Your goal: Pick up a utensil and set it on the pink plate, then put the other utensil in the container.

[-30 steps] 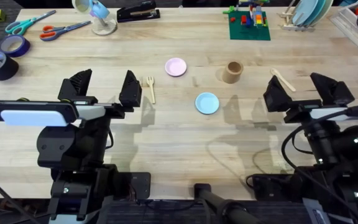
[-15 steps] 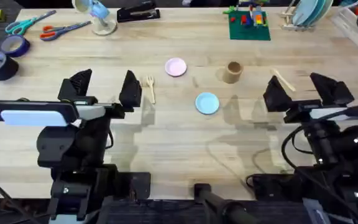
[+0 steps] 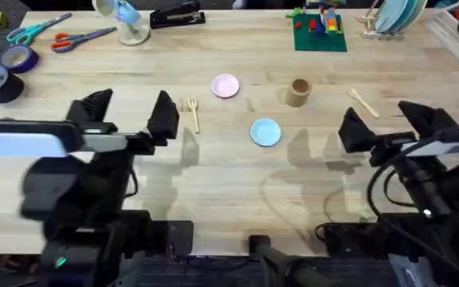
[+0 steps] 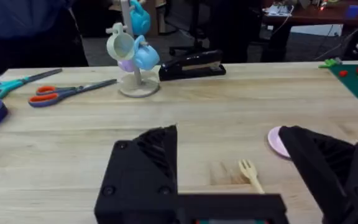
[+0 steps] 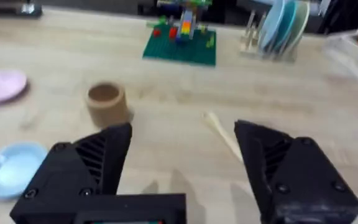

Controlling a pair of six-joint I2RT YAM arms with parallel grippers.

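Zero steps done: the small pale wooden fork [image 3: 191, 114] is lying bare on the desk [image 3: 213, 183] in the middle-left of the overhead frame, just left of the small round pale pink plate [image 3: 225, 86], not on it. The pale wooden spoon [image 3: 362, 102] is resting at the right-centre, well apart from the tan-brown cylindrical cup [image 3: 297, 92], which is standing upright and looks empty. Both placements are left.

The left gripper [image 3: 126, 115] is hovering with jaws released, holding nothing, the fork just beside its right finger. The right gripper [image 3: 389, 126] is also spread wide and empty, the spoon lying just above it in frame.

The light blue round plate [image 3: 265, 132] is sitting between the two utensils, below the cup; a wrong-plate risk. Scissors, tape rolls, a stapler and a mug tree are lining the top left, a brick model and a dish rack the top right, all clear of the paths.
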